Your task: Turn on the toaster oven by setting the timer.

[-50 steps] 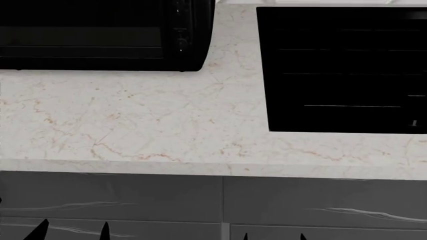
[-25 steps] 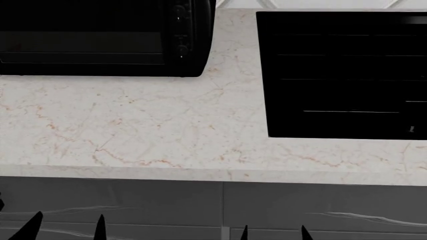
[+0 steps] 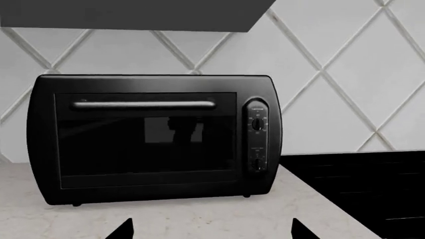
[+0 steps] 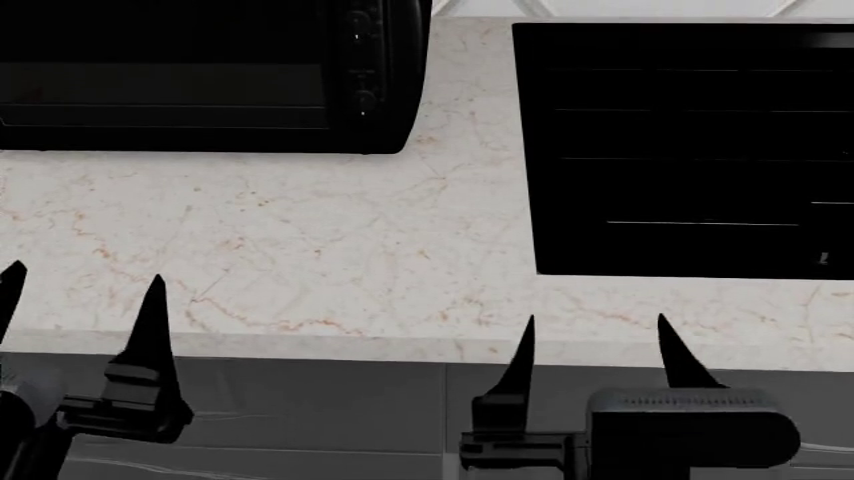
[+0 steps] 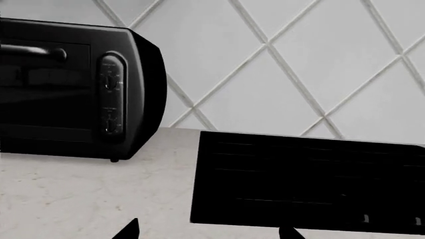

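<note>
Marble counter [image 4: 334, 240] — toaster oven [image 3: 153, 137], cooktop [image 4: 687, 150] apart.

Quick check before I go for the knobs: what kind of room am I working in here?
Most likely a home kitchen: a toaster oven stands on a marble-look countertop, a flat black cooktop is set into it, and a diamond-tiled backsplash runs behind.

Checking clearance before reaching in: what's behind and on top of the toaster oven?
Behind the toaster oven is a diamond-tiled wall. Nothing rests on its top; a dark overhang hangs above, apart from it. The wall directly behind its body is hidden.
</note>
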You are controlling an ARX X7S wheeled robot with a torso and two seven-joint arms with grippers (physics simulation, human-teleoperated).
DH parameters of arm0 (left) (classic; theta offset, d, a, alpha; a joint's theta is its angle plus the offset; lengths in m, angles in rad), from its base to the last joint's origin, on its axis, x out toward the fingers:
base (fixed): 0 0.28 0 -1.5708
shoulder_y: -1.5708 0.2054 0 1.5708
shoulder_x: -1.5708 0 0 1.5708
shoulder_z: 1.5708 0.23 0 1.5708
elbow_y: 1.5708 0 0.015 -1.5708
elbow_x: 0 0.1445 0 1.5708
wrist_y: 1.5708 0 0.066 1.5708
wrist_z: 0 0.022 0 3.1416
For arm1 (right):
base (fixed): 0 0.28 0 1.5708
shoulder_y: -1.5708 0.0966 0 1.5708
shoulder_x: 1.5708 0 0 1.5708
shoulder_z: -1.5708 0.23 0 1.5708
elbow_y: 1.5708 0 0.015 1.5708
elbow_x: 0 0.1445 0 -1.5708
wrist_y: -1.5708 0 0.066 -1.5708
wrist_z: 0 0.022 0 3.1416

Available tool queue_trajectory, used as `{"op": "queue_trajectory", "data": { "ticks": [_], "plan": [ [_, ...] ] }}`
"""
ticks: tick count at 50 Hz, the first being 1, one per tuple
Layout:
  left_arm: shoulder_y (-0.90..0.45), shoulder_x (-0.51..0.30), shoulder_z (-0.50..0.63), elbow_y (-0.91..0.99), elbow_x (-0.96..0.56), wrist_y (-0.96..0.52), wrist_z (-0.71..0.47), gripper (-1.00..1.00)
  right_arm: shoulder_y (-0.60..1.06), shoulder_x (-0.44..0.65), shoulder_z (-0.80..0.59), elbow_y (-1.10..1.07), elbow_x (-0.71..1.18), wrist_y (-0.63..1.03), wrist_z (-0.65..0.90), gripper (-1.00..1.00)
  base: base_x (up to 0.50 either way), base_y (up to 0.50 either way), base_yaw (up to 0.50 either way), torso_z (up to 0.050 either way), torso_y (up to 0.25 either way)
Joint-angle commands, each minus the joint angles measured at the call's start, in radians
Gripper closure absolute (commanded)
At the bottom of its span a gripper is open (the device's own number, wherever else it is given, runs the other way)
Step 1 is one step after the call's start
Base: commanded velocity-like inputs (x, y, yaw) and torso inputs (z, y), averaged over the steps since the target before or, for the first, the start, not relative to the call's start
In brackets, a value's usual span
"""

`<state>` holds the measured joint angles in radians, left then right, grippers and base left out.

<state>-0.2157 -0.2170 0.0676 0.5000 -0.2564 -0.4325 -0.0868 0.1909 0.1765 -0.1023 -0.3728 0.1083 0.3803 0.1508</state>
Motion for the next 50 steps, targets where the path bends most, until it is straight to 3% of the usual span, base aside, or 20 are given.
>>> {"op": "queue_trajectory", "data": {
  "ticks": [1, 13, 26, 50],
  "plan": [
    [-0.173, -0.039, -0.048, 0.078, -0.103, -0.22, -0.001, -1.0, 0.162, 0.038, 0.001, -0.024, 0.02, 0.14, -0.018, -1.0, 0.0, 0.0, 0.0, 0.0, 0.0],
    [-0.259, -0.077, -0.03, -0.022, -0.104, -0.213, 0.048, -1.0, 0.344, 0.048, -0.001, 0.062, 0.052, 0.244, -0.045, -1.0, 0.0, 0.0, 0.0, 0.0, 0.0],
    [-0.24, -0.076, -0.059, -0.019, -0.102, -0.209, 0.012, -1.0, 0.343, 0.044, -0.018, 0.065, 0.047, 0.236, -0.032, -1.0, 0.0, 0.01, 0.0, 0.0, 0.0],
    [-0.251, -0.093, -0.042, -0.01, -0.107, -0.234, 0.002, -1.0, 0.333, 0.058, -0.038, 0.077, 0.054, 0.214, -0.038, -1.0, 0.0, 0.5, 0.0, 0.0, 0.0]
  ]
}}
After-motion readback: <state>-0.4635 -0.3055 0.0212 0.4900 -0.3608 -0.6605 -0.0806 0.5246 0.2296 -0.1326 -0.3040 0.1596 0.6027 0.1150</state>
